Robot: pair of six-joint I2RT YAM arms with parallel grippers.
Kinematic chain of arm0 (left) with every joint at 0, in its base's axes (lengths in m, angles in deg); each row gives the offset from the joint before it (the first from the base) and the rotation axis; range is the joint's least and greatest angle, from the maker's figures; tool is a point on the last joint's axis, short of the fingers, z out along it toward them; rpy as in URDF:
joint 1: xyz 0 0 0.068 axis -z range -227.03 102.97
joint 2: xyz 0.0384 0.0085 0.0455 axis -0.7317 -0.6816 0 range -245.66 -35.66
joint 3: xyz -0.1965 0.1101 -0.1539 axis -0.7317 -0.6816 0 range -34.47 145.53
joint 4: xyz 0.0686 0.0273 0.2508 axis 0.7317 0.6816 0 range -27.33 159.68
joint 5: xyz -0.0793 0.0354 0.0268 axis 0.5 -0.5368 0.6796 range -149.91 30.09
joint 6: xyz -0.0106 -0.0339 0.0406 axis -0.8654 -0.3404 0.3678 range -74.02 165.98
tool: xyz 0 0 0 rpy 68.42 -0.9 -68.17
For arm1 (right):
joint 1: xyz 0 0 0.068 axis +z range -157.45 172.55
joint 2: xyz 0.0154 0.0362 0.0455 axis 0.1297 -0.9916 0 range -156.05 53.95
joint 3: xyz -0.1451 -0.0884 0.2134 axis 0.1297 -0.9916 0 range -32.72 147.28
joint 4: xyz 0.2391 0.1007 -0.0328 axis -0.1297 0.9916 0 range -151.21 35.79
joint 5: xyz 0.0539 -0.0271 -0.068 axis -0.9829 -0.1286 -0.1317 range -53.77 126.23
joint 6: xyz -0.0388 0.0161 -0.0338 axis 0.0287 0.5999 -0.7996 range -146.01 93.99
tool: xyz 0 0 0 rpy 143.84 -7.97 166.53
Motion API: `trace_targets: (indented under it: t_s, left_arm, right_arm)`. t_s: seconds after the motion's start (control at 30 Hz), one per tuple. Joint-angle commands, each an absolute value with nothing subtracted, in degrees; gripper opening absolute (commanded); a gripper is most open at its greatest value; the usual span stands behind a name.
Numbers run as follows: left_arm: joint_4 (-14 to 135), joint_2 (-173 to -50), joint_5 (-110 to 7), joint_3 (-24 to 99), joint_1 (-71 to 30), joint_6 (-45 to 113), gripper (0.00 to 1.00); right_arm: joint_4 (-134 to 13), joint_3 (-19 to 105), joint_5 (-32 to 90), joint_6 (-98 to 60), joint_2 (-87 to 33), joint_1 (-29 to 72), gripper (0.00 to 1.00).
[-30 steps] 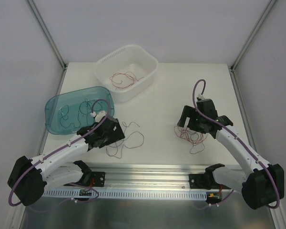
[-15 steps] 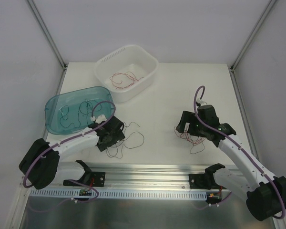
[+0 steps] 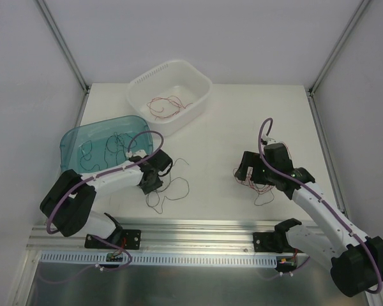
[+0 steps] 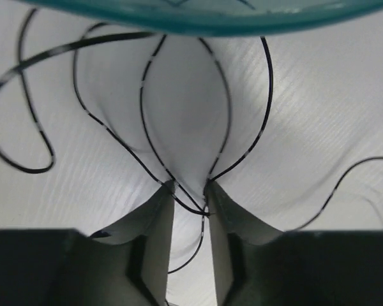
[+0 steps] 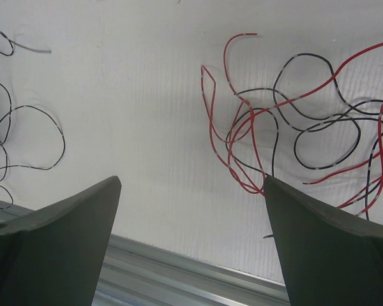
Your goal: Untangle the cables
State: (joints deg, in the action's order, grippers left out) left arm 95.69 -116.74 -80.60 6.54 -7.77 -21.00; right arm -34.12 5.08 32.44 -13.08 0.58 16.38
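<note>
Loose black cables (image 3: 172,188) lie on the white table beside my left gripper (image 3: 154,175). In the left wrist view its jaws (image 4: 188,188) stand narrow with a gap left between them, and a black strand (image 4: 191,205) crosses that gap at the tips. More black loops (image 4: 143,137) spread ahead of them. A clump of red and black cables (image 3: 258,185) lies under my right gripper (image 3: 247,171). In the right wrist view that gripper (image 5: 191,182) is wide open with nothing between its fingers, and the clump (image 5: 293,121) sits just past its right finger.
A teal bin (image 3: 70,143) holding black wires (image 3: 99,153) stands left of my left gripper; its rim (image 4: 198,19) fills the top of the left wrist view. A white basket (image 3: 140,83) with red wires (image 3: 166,105) stands at the back. An aluminium rail (image 3: 198,233) runs along the near edge.
My left gripper has reached right onto the black strands, and its jaws have narrowed around one. My right gripper has kept about the same height above the red and black clump and stays wide open.
</note>
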Motion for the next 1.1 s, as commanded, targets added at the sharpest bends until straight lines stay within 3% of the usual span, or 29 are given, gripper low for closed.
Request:
trace_targets:
  t_s: [0.0, 0.03, 0.1, 0.37, 0.67, 0.8, 1.07]
  left_arm:
    - [93.44, -120.03, -77.67, 5.52, -7.83, -22.66, 0.23]
    - [93.61, -120.04, -77.49, 5.78, -7.75, -22.14, 0.1]
    - [93.79, -119.43, -76.79, 6.56, -7.57, -21.26, 0.0]
    - [97.12, -111.87, -75.65, 14.64, -4.58, -14.93, 0.0]
    - [104.07, -100.53, -80.65, 33.71, -5.28, -6.85, 0.0]
    - [105.65, -98.51, -85.12, 42.49, -7.91, -2.37, 0.0]
    - [106.27, -97.62, -88.73, 49.72, -23.29, 6.51, 0.0]
  right_arm:
    - [-36.51, 4.72, 31.66, -13.97, 1.3, 16.63, 1.0]
    - [-36.6, 4.54, 31.75, -13.97, 1.21, 16.63, 0.99]
    - [-36.6, 4.46, 31.93, -13.88, 1.12, 16.72, 1.0]
    - [-35.64, 4.54, 33.07, -13.97, 1.91, 16.63, 1.0]
    - [-30.98, 5.24, 38.34, -14.14, 7.44, 16.63, 1.0]
    - [-28.52, 5.95, 40.62, -14.58, 10.17, 16.72, 1.0]
    - [-25.44, 5.86, 41.42, -14.76, 13.69, 16.72, 1.0]
